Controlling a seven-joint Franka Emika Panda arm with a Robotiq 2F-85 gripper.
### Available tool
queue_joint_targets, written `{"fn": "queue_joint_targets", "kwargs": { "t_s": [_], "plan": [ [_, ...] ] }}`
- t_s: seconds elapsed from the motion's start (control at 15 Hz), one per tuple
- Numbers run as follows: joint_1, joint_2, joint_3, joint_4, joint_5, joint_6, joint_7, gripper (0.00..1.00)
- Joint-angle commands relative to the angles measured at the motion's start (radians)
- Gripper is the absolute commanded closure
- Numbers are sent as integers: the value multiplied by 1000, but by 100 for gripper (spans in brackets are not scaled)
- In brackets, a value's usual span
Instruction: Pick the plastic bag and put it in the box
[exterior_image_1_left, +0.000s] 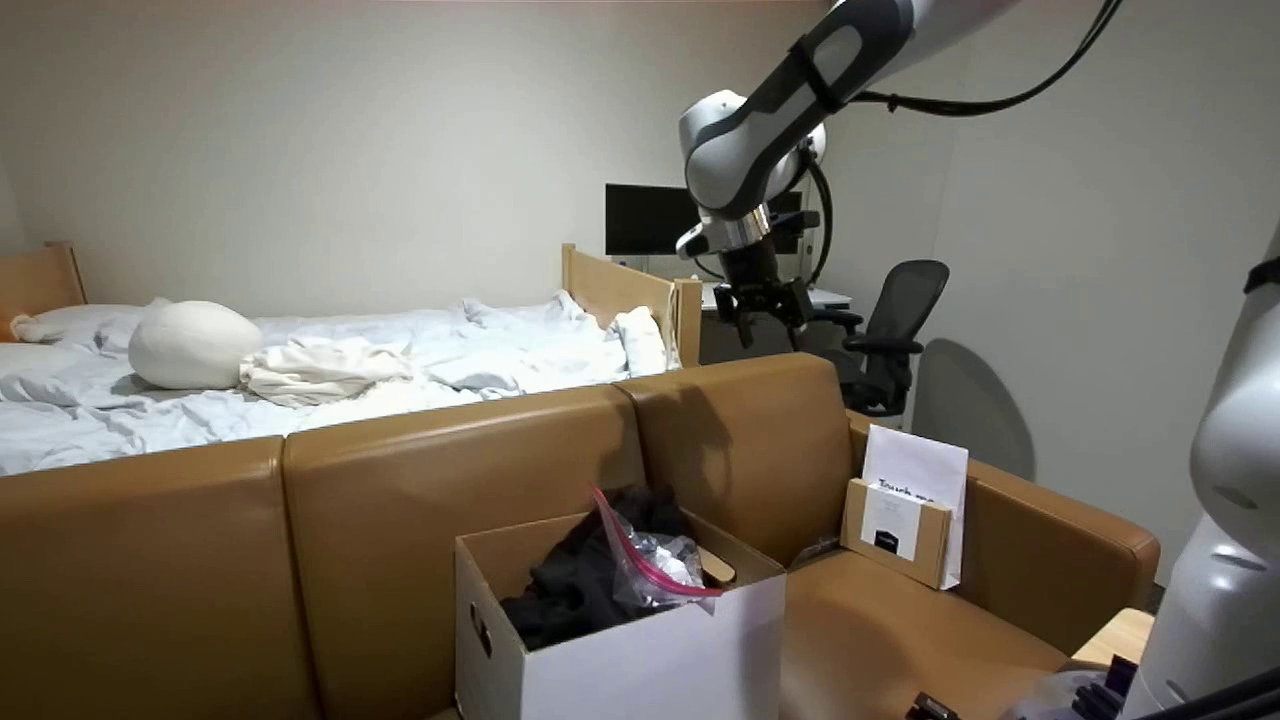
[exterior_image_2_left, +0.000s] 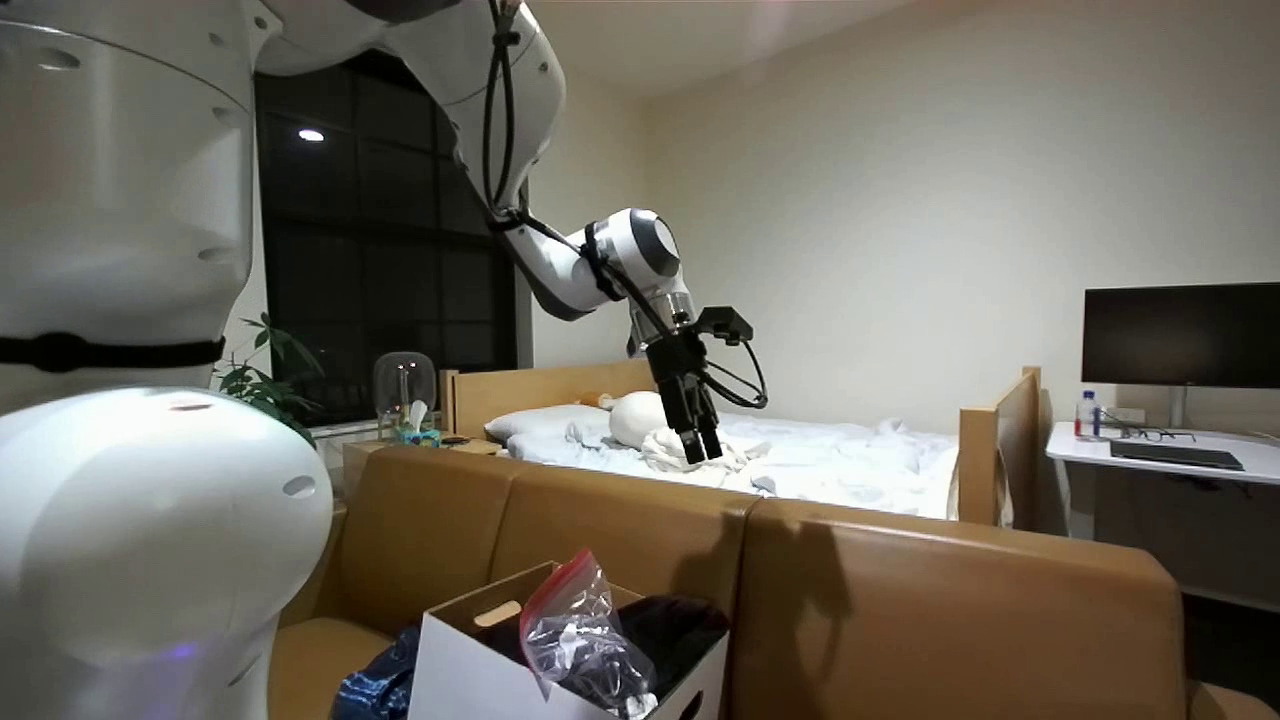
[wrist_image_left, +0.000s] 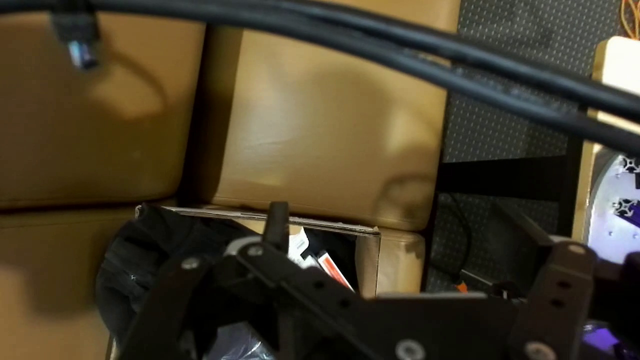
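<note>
1. Although the brown sofa (exterior_image_1_left: 470, 460) fills much of both exterior views, the task comes down to what stands on it.
2. The box (exterior_image_1_left: 640, 665) is the destination; it stands uncovered and well filled, its white walls upright.
3. Dark cloth (exterior_image_1_left: 565, 597) lies inside it and likely keeps anything laid on top from sinking deeper.
4. The plastic bag (exterior_image_2_left: 580, 637) is in the box, apparently on the cloth, with one corner hanging over the rim; I judge the picking and placing done.
5. The gripper (exterior_image_1_left: 770, 338) hangs well apart above, its jaws spread, grasping nothing.
6. The bag's red zip edge (exterior_image_1_left: 634, 557) reaches across the rim, so at most a small tuck inward seems left.
</note>
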Motion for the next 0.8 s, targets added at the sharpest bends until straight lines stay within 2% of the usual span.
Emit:
{"fn": "queue_joint_targets", "kwargs": {
  "t_s": [0.0,0.33,0.4,0.73],
  "plan": [
    [-27,-110,-32,-145,67,110,19,0],
    [-41,-170,-82,-248,124,201,10,0],
    [-29,-119,-73,-181,93,144,4,0],
    [-32,-142,-85,-215,102,166,4,0]
  ]
}}
